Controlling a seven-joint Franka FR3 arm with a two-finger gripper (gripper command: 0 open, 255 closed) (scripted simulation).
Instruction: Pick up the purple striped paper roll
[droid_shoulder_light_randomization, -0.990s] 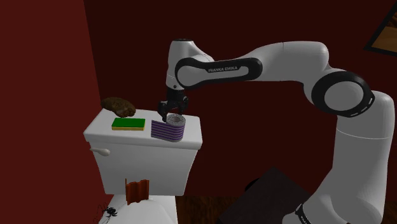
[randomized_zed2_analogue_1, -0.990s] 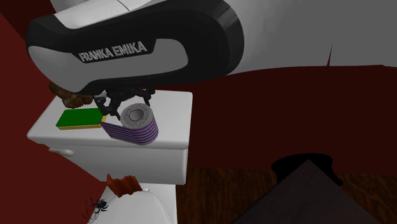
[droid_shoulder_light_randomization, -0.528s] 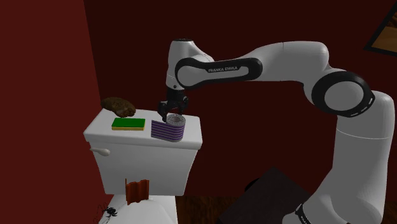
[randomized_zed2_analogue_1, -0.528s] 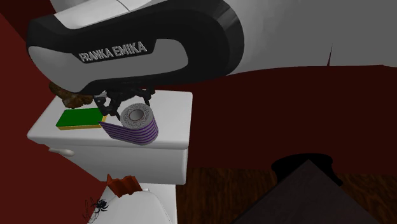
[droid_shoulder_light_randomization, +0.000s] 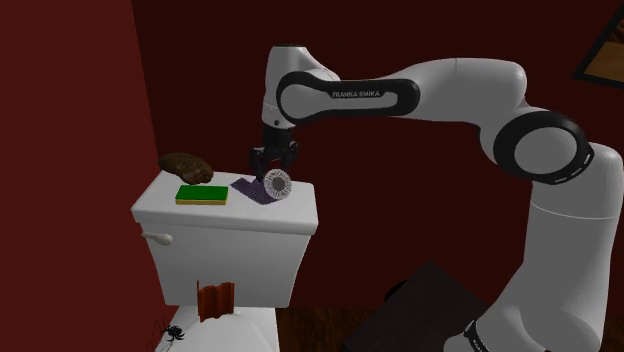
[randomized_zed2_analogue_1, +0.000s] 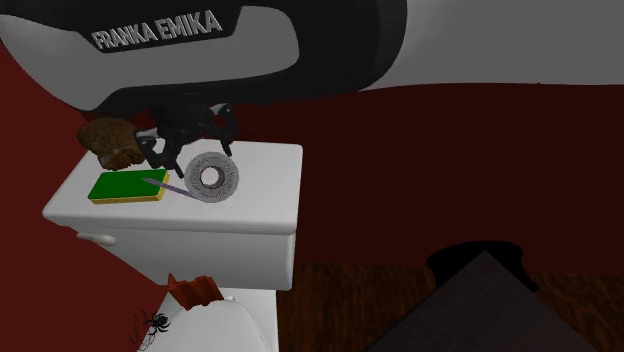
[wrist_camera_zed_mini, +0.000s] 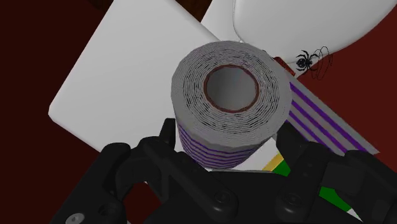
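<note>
**Shoulder view.** The white arm (droid_shoulder_light_randomization: 440, 90) reached toward the view's left and bent down over the white tank lid (droid_shoulder_light_randomization: 200, 213) of a toilet, which stood against a dark red wall (droid_shoulder_light_randomization: 70, 100). The black gripper (droid_shoulder_light_randomization: 270, 170) pointed downward and pinched the paper roll (droid_shoulder_light_randomization: 277, 183). The roll was tilted over the lid's end nearer the view's right, with its grey end face toward the camera. 1 purple striped strip (droid_shoulder_light_randomization: 248, 190) trailed from the roll onto the lid. A green sponge (droid_shoulder_light_randomization: 201, 195) lay just beside the strip. A brown lump (droid_shoulder_light_randomization: 187, 167) sat at the lid's far corner, and a black spider (droid_shoulder_light_randomization: 173, 331) showed below the tank.

**Second exterior view.** The gripper (randomized_zed2_analogue_1: 193, 150) held the roll (randomized_zed2_analogue_1: 212, 177) from above, and the roll's hollow core faced the camera. The strip (randomized_zed2_analogue_1: 160, 183) ran from the roll toward the sponge (randomized_zed2_analogue_1: 125, 187), with the lump (randomized_zed2_analogue_1: 110, 140) behind it. Whether the roll's lower rim touched the lid (randomized_zed2_analogue_1: 270, 165) could not be told.

**Wrist view.** The 2 fingers (wrist_camera_zed_mini: 167, 137) pressed against opposite sides of the roll (wrist_camera_zed_mini: 229, 95), clasping it. The roll showed grey wound layers on its end and purple stripes on its side. Beyond it lay the lid (wrist_camera_zed_mini: 121, 70), the strip (wrist_camera_zed_mini: 318, 118) and the spider (wrist_camera_zed_mini: 308, 62).
</note>
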